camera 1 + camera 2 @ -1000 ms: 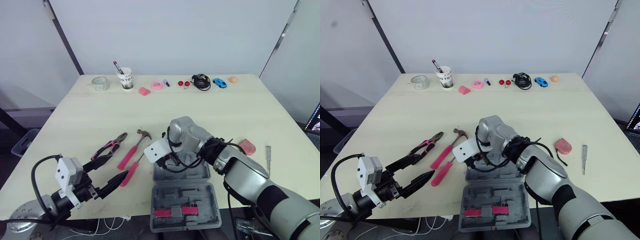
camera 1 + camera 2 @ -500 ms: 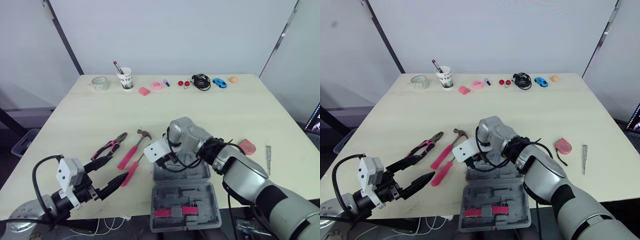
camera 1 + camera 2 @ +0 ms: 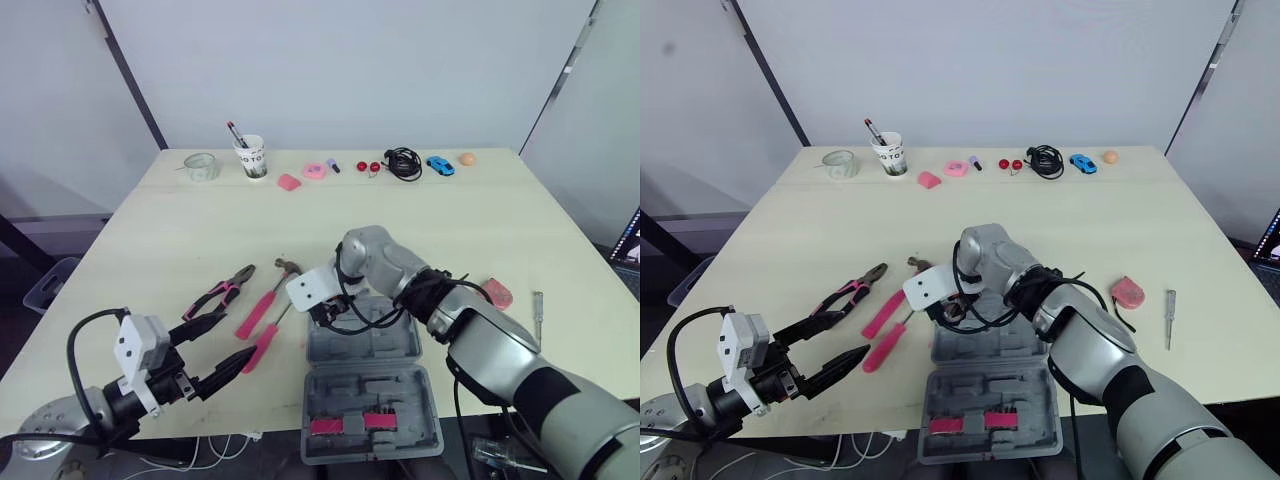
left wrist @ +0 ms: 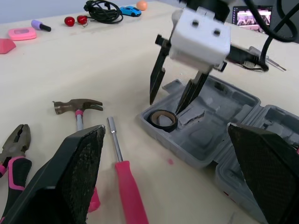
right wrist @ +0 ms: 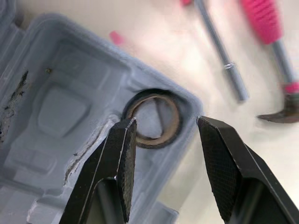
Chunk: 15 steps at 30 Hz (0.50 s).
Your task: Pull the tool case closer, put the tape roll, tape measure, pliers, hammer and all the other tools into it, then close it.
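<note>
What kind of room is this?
Probably a robot testing room: a plain pale table, an open grey tool case with a hammer and pliers beside it, and a toy car at the far edge.

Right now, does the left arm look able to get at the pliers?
Probably yes. The pliers lie bare on the table just ahead of the open left claw, nothing on them; the hammer lies beside them, apart. The right claw is away over the tool case.

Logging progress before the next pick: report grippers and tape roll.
Right gripper open, poised over tape roll. Roll seated in tool case corner pocket. Left gripper open, empty, beside screwdriver. Hammer, pliers on table.
</note>
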Each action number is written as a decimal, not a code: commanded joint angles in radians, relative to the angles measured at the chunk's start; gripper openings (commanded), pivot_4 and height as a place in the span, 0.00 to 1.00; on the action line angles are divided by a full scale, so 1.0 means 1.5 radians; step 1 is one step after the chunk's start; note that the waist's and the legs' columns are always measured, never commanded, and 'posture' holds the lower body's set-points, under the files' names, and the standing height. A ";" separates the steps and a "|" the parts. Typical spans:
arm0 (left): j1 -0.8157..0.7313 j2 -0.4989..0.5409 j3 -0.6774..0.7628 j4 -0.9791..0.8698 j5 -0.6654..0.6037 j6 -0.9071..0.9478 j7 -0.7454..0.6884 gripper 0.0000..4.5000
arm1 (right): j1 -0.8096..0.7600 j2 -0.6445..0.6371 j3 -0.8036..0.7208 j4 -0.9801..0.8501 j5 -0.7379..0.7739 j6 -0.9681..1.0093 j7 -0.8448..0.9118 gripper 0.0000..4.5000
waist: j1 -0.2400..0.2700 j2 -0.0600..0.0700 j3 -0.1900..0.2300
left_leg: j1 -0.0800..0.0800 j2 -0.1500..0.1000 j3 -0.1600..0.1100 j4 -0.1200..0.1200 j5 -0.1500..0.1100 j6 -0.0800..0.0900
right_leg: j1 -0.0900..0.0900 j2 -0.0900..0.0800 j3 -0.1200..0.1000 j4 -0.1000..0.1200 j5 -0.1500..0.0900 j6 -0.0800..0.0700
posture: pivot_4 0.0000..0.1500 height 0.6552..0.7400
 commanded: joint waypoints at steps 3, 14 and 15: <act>-0.009 0.009 -0.011 0.001 -0.001 -0.004 -0.011 1.00 | 0.073 -0.039 -0.120 -0.146 0.104 0.078 -0.006 0.48 | 0.001 -0.001 -0.001 | 0.000 0.000 -0.001 0.000 0.000 0.000 | 0.000 -0.001 -0.001 0.000 0.000 0.000 | 1.00 1.00; -0.042 0.024 -0.017 0.023 -0.008 0.002 -0.039 1.00 | 0.253 0.001 -0.223 -0.240 0.234 0.158 -0.126 0.48 | -0.001 -0.001 0.000 | 0.000 0.000 -0.002 0.000 0.000 0.000 | 0.000 -0.001 -0.002 0.000 0.000 0.000 | 1.00 1.00; -0.044 0.025 -0.017 0.024 -0.008 0.002 -0.040 1.00 | 0.263 0.007 -0.225 -0.232 0.241 0.145 -0.134 0.48 | -0.001 -0.001 0.000 | 0.000 0.000 -0.002 -0.001 0.000 0.000 | 0.000 -0.001 -0.002 0.000 0.000 0.000 | 1.00 1.00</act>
